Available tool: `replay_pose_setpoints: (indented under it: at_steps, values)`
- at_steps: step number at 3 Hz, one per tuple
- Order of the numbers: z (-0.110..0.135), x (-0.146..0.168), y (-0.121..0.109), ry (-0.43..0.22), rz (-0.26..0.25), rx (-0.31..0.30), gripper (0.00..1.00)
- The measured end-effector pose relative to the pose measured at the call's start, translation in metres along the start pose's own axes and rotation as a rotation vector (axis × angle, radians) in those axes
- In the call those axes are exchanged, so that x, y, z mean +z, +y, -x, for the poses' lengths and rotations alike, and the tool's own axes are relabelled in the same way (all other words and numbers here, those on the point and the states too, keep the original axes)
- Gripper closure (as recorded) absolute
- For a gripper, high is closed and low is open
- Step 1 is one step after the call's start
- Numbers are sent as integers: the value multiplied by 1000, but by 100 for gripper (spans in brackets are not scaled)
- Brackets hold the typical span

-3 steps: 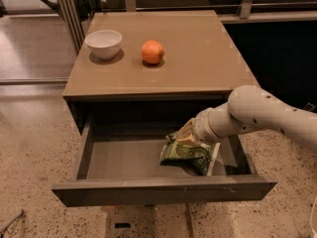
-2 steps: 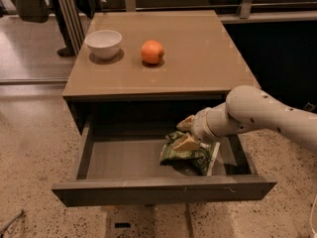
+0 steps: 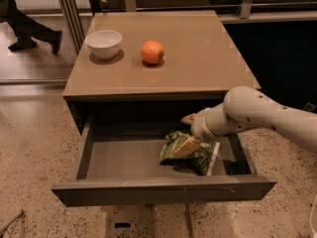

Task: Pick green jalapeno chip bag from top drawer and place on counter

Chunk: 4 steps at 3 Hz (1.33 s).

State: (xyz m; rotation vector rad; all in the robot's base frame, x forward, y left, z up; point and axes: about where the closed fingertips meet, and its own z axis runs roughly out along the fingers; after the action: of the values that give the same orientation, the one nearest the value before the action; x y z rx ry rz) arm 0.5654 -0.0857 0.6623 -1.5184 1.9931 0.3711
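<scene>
The green jalapeno chip bag (image 3: 190, 155) lies crumpled in the right half of the open top drawer (image 3: 163, 190), resting on the drawer floor. My gripper (image 3: 187, 132) reaches into the drawer from the right, just above the bag's left part. Its fingers stand apart: the lower fingertip (image 3: 185, 145) rests on the top of the bag, and the upper one points left under the counter's edge. The bag is not lifted. The counter (image 3: 198, 53) is the tan top of the cabinet, above the drawer.
A white bowl (image 3: 103, 42) and an orange round fruit (image 3: 152, 51) stand on the counter's back left. My white arm (image 3: 262, 113) crosses the drawer's right side. A person's legs (image 3: 29, 29) are on the floor at top left.
The gripper has shifted slightly left and down over the bag, with its fingers more spread. The bag has stayed in place. A person has walked into view at top left.
</scene>
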Motion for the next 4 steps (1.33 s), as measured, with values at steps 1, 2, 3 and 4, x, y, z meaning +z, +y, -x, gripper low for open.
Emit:
replay_pose_setpoints:
  at_steps: [1, 2, 3, 4]
  values:
    - [-16, 9, 0, 26, 8, 38, 29]
    - [-30, 22, 5, 59, 33, 65, 27]
    - [-30, 22, 5, 60, 34, 65, 46]
    - [-30, 22, 5, 60, 34, 65, 69]
